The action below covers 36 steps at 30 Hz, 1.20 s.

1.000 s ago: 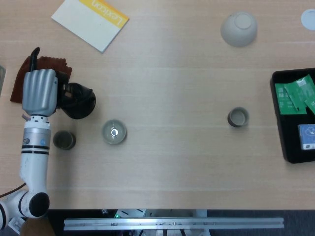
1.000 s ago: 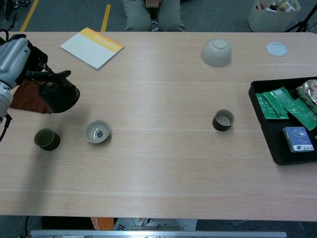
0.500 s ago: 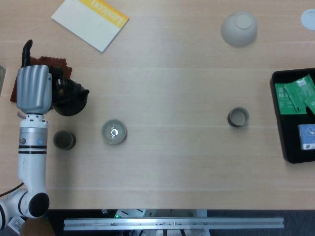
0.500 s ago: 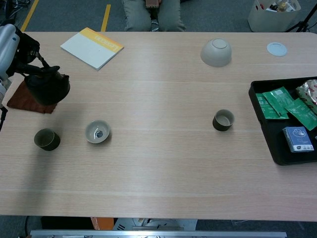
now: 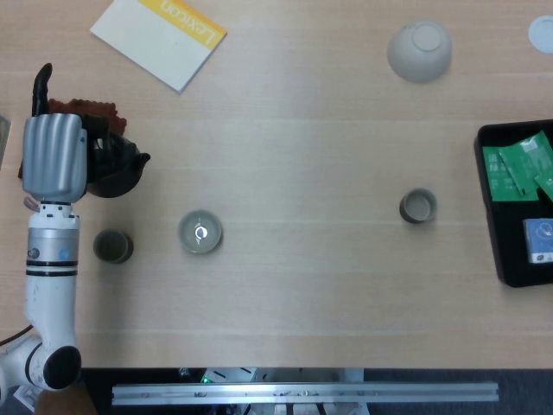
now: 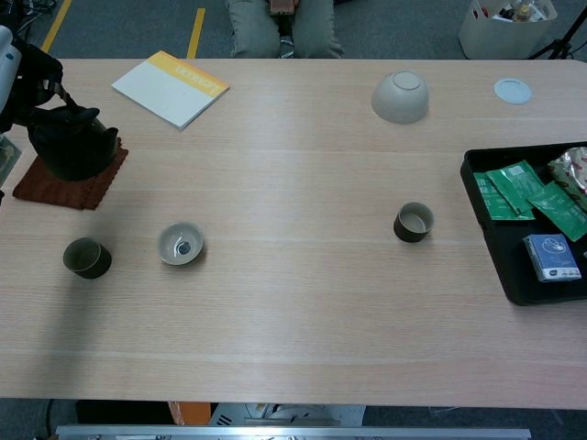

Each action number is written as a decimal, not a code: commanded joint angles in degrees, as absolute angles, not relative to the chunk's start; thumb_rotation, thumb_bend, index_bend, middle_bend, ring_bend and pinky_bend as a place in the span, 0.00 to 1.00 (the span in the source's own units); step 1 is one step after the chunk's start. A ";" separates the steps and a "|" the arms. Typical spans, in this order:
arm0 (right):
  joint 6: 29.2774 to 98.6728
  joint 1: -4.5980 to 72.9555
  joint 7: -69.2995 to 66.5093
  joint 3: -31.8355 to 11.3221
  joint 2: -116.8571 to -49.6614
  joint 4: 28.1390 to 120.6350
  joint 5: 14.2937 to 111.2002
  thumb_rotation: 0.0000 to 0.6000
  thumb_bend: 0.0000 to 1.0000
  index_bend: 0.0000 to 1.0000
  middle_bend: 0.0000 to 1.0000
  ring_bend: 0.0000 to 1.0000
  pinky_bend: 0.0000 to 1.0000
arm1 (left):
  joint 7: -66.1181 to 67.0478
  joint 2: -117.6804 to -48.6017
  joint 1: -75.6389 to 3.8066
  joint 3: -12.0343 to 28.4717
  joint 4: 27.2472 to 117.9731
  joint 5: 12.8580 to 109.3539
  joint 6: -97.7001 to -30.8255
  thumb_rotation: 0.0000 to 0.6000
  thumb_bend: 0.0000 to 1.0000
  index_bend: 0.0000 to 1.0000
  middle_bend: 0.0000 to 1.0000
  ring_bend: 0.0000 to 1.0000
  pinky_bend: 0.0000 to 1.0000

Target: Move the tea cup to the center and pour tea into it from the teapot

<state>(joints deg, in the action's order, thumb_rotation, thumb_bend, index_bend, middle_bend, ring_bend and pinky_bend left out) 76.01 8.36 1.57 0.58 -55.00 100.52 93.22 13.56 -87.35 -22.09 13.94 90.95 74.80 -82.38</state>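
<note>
My left hand (image 5: 54, 156) grips the handle of the black teapot (image 5: 118, 169), which is over the brown mat (image 5: 89, 111) at the table's left edge. In the chest view the teapot (image 6: 71, 147) is held well above the mat (image 6: 62, 186), spout pointing right, and only part of the left hand (image 6: 20, 75) shows. A pale tea cup (image 5: 200, 233) with liquid in it stands left of centre. Beside it is a dark green cup (image 5: 112, 246). Another dark cup (image 5: 418, 207) stands right of centre.
A yellow and white booklet (image 5: 160, 33) lies at the back left. An upturned grey bowl (image 5: 419, 50) and a small round lid (image 6: 513, 90) are at the back right. A black tray (image 5: 505, 252) with green packets is at the right edge.
My left hand has lifted the teapot higher over the brown mat. The cups have not moved.
</note>
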 commanded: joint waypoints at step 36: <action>47.41 32.35 39.20 -1.75 -75.45 98.02 63.80 1.00 0.16 0.18 0.24 0.10 0.23 | 15.18 -81.73 -19.92 10.24 100.79 79.18 -83.08 1.00 0.18 0.95 1.00 0.85 0.03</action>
